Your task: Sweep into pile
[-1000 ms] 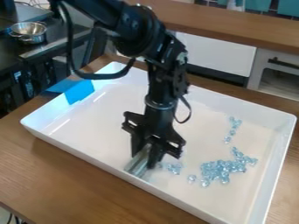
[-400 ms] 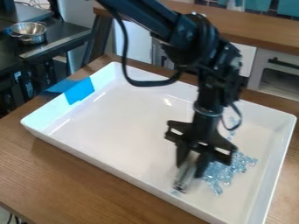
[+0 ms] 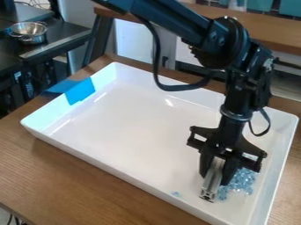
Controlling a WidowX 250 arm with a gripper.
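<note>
- Our hand [image 3: 217,170] is clamped on the bar [image 3: 211,184], presumably so its side pushes beads [image 3: 241,179].
- The tray's wall [image 3: 276,163] should stop strays.

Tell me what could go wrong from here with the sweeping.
The small blue piece lying apart from the main cluster may be left out of the pile. The metal bar stands slanted in the hand, so it might twist or slip if it drags on the tray floor. With the cluster near the tray's right wall, pushing further could spread pieces along it.
</note>
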